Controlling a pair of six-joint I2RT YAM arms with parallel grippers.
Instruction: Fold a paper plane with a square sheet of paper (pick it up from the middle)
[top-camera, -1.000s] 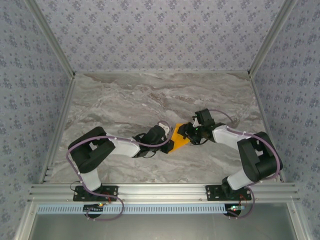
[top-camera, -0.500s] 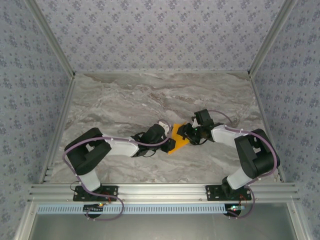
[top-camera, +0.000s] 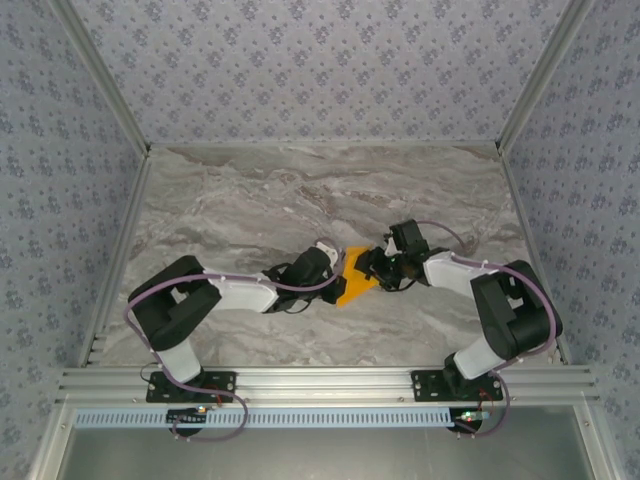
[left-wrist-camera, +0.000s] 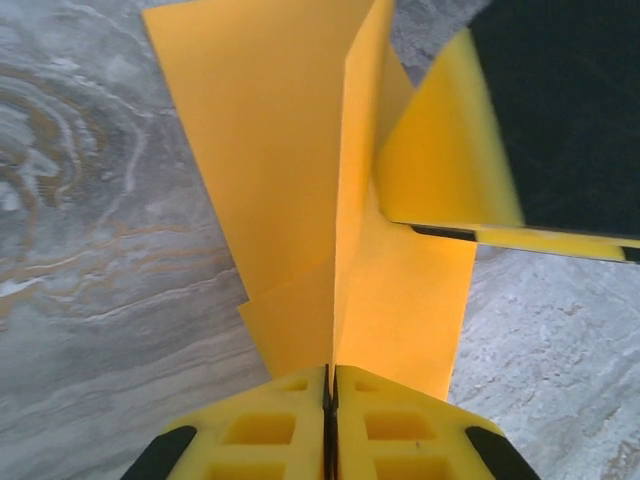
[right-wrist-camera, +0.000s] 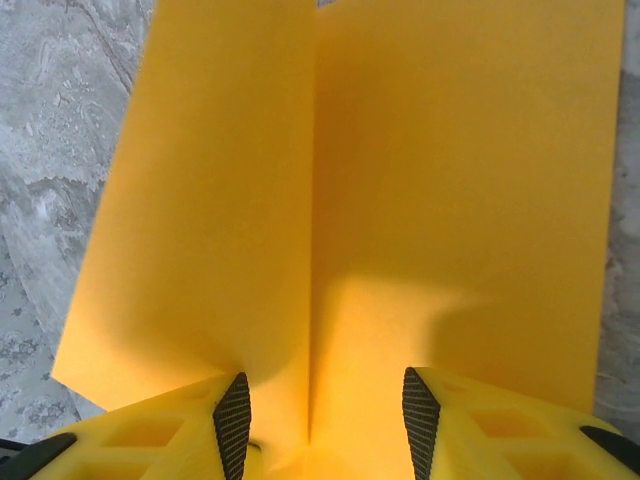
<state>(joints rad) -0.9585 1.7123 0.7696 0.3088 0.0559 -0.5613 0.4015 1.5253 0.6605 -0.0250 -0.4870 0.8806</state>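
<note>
The orange sheet of paper lies folded on the marble table, between the two arms, with a raised centre crease. My left gripper meets it from the left. In the left wrist view the left gripper is shut on the standing crease of the paper. My right gripper comes from the right, and one of its fingers rests on the sheet. In the right wrist view the right gripper is open, astride the crease of the paper, its pads apart from the ridge.
Patterned walls close the table in on three sides. An aluminium rail carrying both arm bases runs along the near edge. Bare marble lies behind and to the left of the paper.
The left arm's elbow has shifted slightly left and its jaws have pressed tight on the crease. The paper and the right gripper have stayed nearly in place.
</note>
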